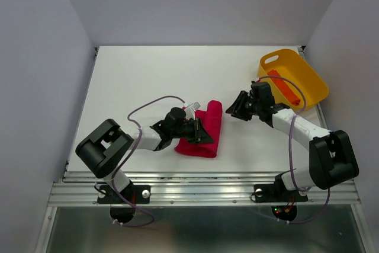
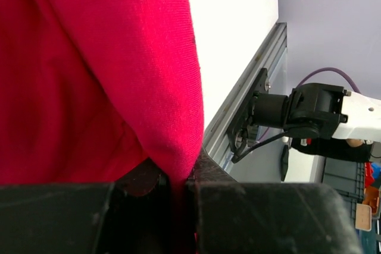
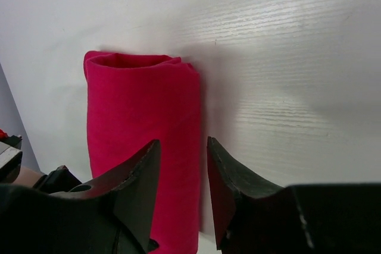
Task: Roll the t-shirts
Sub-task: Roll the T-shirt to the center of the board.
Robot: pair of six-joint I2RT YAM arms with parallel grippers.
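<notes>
- Overhead: the crimson t-shirt [image 1: 204, 131] lies by the table's [image 1: 148, 75] near edge, its long axis pointing to the far edge. The left gripper [image 1: 194, 128] is at its left flank, the right gripper [image 1: 237, 108] apart to its right.
- Left wrist: jaws pinch crimson cloth.
- Right wrist: jaws part-open and empty; shirt ahead, lengthwise.

Lab test cell: white table [image 1: 148, 75], plain grey walls [image 1: 35, 57], aluminium rail [image 1: 207, 185]

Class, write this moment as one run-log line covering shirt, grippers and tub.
crimson t-shirt: partly rolled | left gripper: shut on its edge | right gripper: open, empty | yellow tub: holds orange-red roll
</notes>
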